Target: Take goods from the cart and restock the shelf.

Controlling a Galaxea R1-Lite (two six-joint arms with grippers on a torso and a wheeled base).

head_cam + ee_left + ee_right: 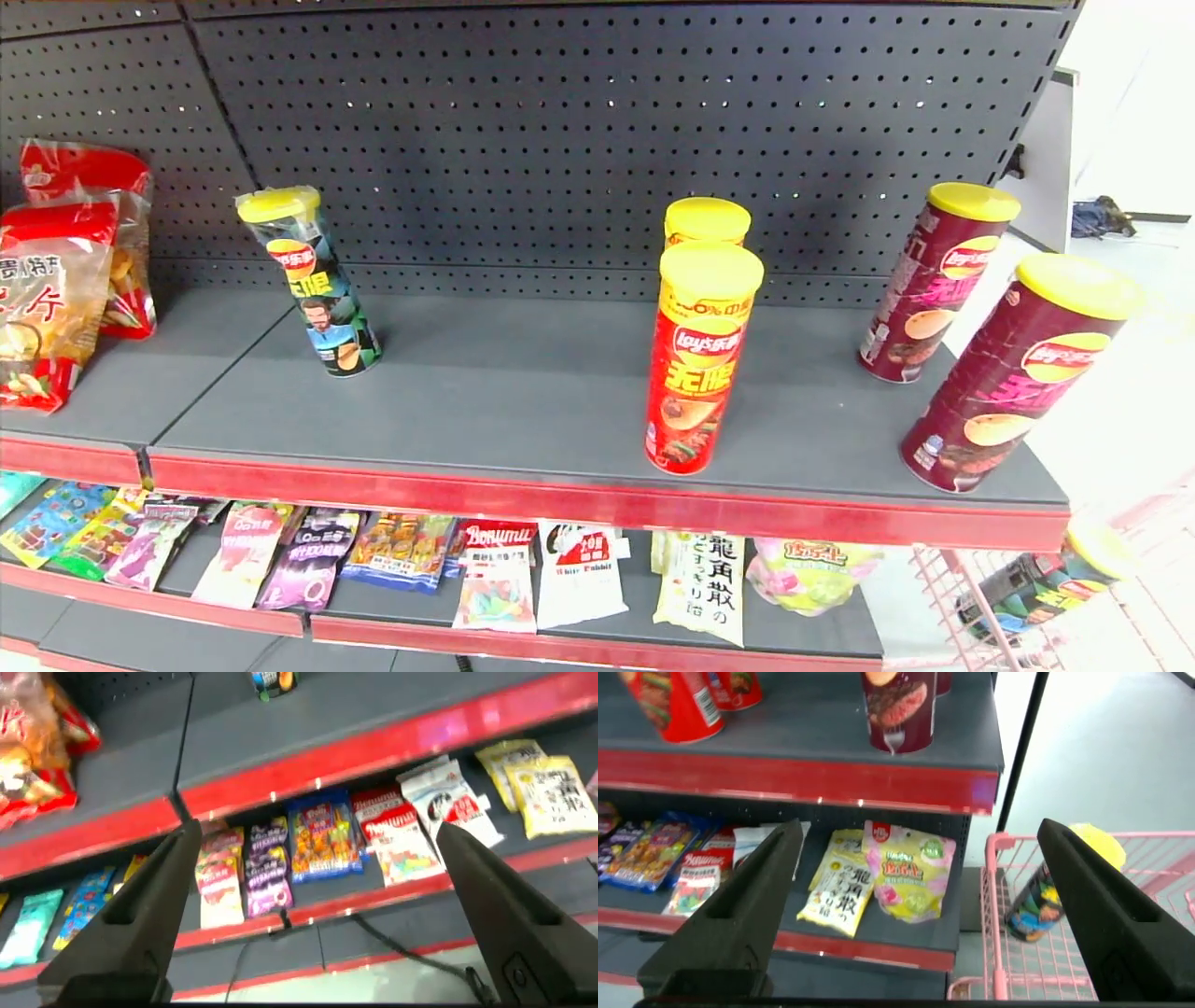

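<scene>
Jaws first: your left gripper (318,829) has its two fingers spread wide with nothing between them. Your right gripper (920,826) is the same, fingers well apart and empty. The left gripper hangs in front of the lower shelf (840,630), facing its row of flat sweet packets (401,551). The right gripper hangs near that shelf's right end, with the pink wire cart (994,915) just beside it.

In the cart you have one dark can (1036,905) with a yellow lid, lying tilted, its label printed in blue, green and orange.

On the upper shelf (523,392) five yellow-lidded cans stand:
- A blue-green can (317,299) with a cartoon figure on its label stands towards the left, well apart from the others.
- A red can (695,373) stands in the middle near the front edge.
- A hidden can (707,221) stands right behind it, little more than the lid showing.
- A rear maroon can (934,289) stands near the right end.
- A front maroon can (1018,373) stands at the front right corner.

The labels you can see bear a round red-and-yellow emblem above large bright characters, and the maroon ones also show a picture of a crisp.

At the far left, on the neighbouring shelf section, red-and-clear snack bags (56,308) lean together, printed with large characters. A dark perforated back panel (607,140) rises behind the cans
</scene>
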